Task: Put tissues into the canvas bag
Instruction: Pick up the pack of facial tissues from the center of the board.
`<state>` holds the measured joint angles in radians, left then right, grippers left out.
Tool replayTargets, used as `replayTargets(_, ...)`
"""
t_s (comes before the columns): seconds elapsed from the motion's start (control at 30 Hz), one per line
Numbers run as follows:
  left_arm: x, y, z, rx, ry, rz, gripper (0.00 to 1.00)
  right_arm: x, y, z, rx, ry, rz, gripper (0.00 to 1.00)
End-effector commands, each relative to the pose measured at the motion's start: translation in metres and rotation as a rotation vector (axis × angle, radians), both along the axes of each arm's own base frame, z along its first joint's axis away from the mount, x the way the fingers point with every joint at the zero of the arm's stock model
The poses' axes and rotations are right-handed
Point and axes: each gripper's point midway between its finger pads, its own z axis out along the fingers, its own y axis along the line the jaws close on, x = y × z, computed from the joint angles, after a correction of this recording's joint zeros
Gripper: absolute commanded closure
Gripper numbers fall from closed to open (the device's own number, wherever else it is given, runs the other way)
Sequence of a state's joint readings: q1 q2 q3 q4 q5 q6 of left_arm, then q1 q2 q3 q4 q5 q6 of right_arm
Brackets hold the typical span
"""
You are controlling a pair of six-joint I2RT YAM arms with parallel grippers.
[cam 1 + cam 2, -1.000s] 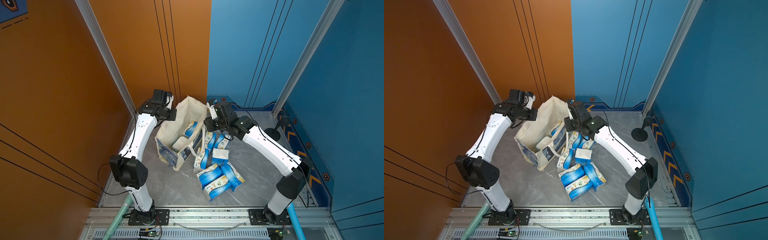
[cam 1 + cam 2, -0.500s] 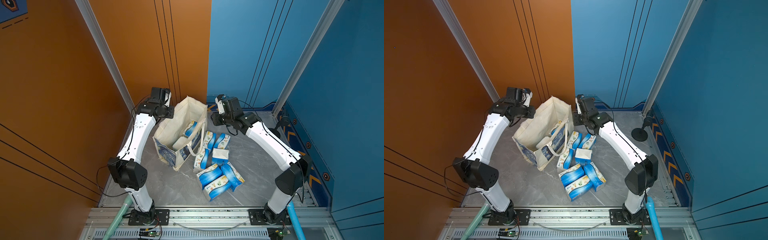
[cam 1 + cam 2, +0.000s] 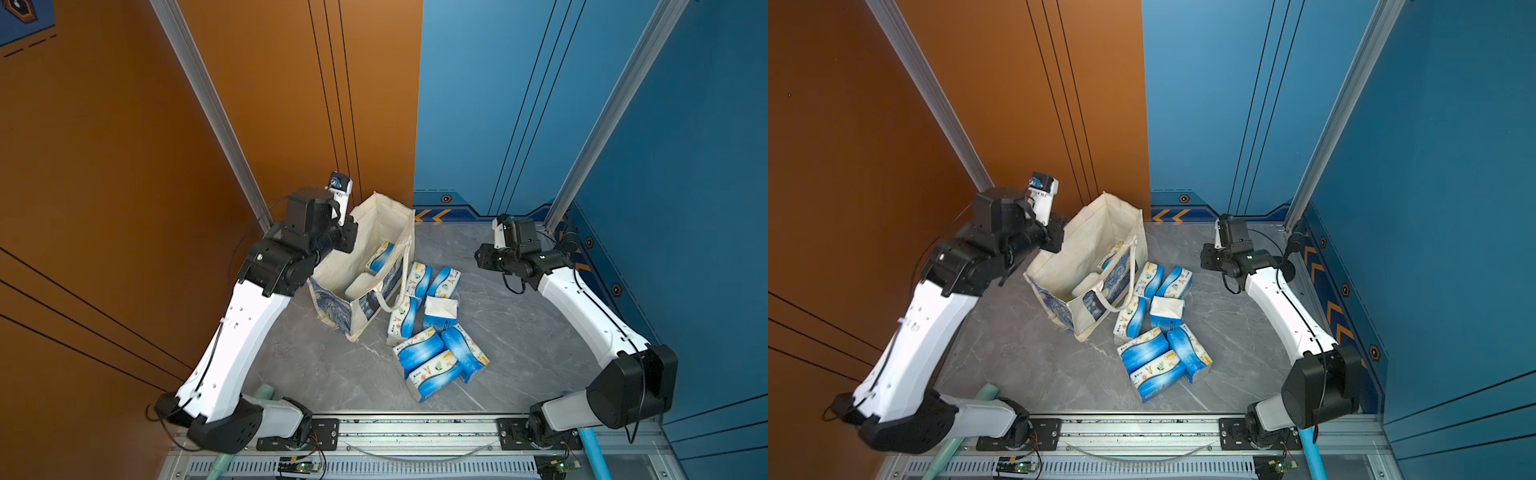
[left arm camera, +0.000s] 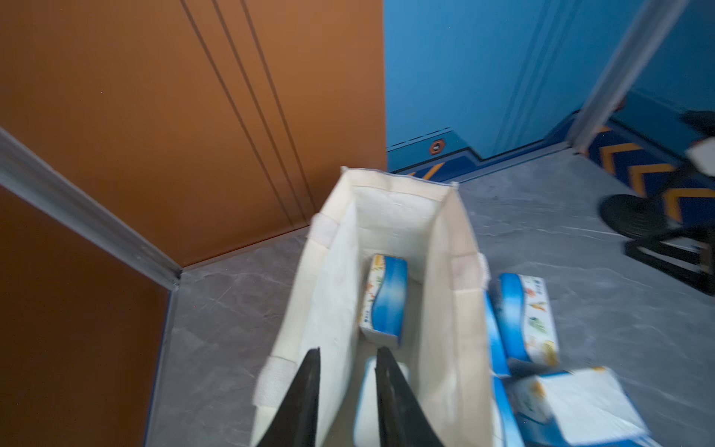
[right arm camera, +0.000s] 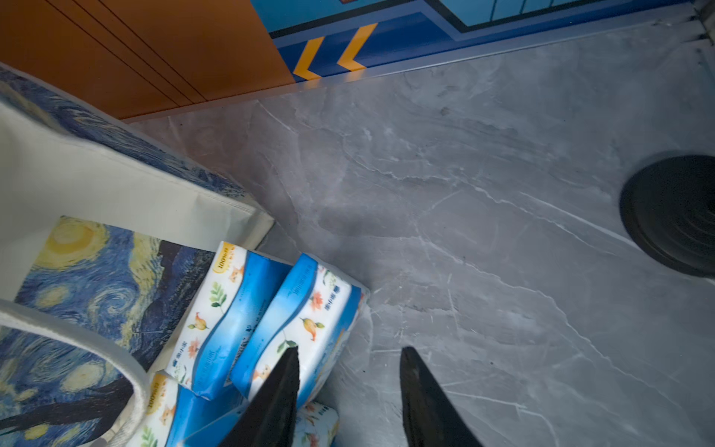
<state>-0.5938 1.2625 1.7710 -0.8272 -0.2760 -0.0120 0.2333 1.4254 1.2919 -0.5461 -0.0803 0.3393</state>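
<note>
The canvas bag [image 3: 365, 232] [image 3: 1096, 237] stands open on the grey floor, cream inside and swirling blue outside. In the left wrist view a blue-and-white pack of tissues [image 4: 387, 298] lies in the bag [image 4: 332, 294], with a paler pack [image 4: 367, 402] nearer me. My left gripper [image 4: 346, 350] [image 3: 348, 239] hangs high by the bag's left rim, jaws a little apart and holding nothing. Several packs of tissues [image 3: 432, 357] [image 3: 1154, 361] lie on the floor beside the bag. Over bare floor beside two packs [image 5: 309, 309], my right gripper [image 5: 350, 350] [image 3: 482, 259] is open and empty.
An orange wall stands close behind the bag and a blue wall at the back right. A black round base [image 5: 673, 216] [image 4: 626, 216] sits in the far right corner. A metal rail [image 3: 415, 428] runs along the front edge.
My right arm has drawn back from over the bag to the right. My left gripper's jaws have parted at the bag's rim.
</note>
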Motion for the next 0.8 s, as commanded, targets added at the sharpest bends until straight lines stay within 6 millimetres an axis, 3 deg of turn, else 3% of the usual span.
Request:
replayTargets(0.0, -0.036, -0.029, -0.052, 0.045, 0.112, -0.059, 0.78, -0.015, -0.006, -0.006, 0.015, 0.019, -0.001, 0.52)
replayTargets(0.17, -0.092, -0.105, -0.123, 0.15, 0.251, -0.241, 0.82, -0.023, -0.015, -0.026, 0.047, 0.077, -0.013, 0.5)
replayTargets(0.4, -0.121, -0.181, -0.215, 0.28, 0.503, -0.365, 0.76, -0.03, -0.012, -0.032, 0.07, 0.097, -0.001, 0.48)
replayTargets(0.47, -0.128, -0.192, -0.238, 0.316, 0.565, -0.398, 0.76, -0.033, -0.013, -0.031, 0.067, 0.09, 0.0, 0.48)
replayTargets(0.6, -0.139, -0.198, -0.262, 0.338, 0.648, -0.427, 0.73, -0.038, -0.014, -0.027, 0.07, 0.075, 0.002, 0.48)
replayTargets(0.77, -0.175, -0.204, -0.289, 0.358, 0.77, -0.506, 0.72, -0.043, -0.014, -0.026, 0.076, 0.069, 0.006, 0.48)
